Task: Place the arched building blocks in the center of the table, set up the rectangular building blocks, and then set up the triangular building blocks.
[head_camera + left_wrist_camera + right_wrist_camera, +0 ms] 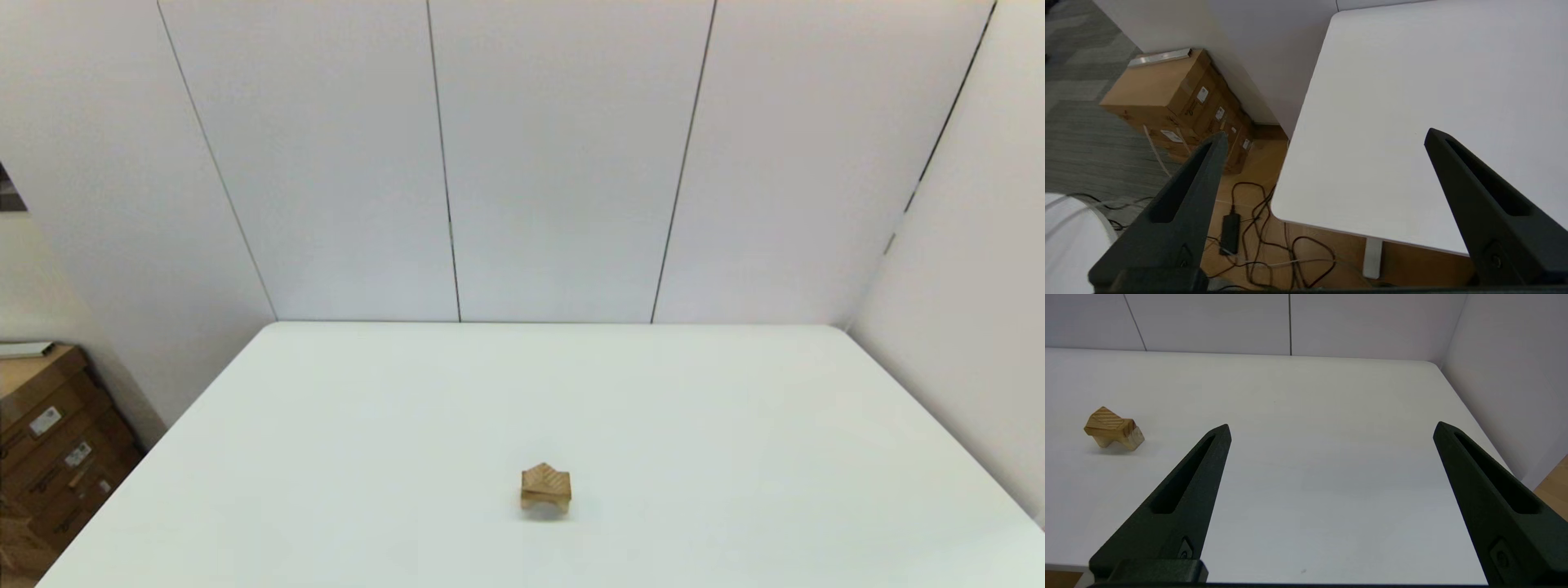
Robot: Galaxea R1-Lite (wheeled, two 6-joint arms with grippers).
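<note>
A small stack of light-wood blocks stands near the middle of the white table [735, 441]. Its base is the arched block [545, 500], notch down on two short legs. On top sits the triangular block [544, 477], with grain lines and its peak up. I cannot make out the rectangular block as a separate piece in the stack. The right wrist view shows the same stack [1112, 430] off to one side and well beyond my right gripper [1332, 425], which is open and empty over the table's near right part. My left gripper [1327, 132] hangs open and empty over the table's near left corner.
Stacked cardboard boxes [49, 441] stand on the floor left of the table, also seen as boxes [1167, 94] in the left wrist view. Cables [1249, 232] lie on the floor under that corner. White wall panels close off the back and right sides.
</note>
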